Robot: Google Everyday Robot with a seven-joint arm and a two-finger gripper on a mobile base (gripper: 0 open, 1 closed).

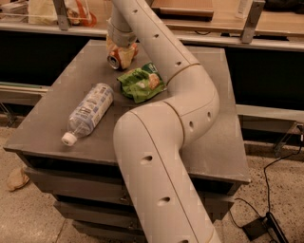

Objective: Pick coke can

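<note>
The coke can [115, 59] lies on its side at the far middle of the grey table [52, 118], its silver top facing the front left. My gripper [122, 51] comes down from the white arm [161, 57] and sits right on the can, covering its far part. The can rests on the table top.
A clear plastic water bottle [89, 112] with a white cap lies at the front left of the table. A green snack bag [141, 83] lies just in front of the can, against the arm. A shelf with bags [57, 12] runs behind the table. A cable and black box [263, 227] lie on the floor at right.
</note>
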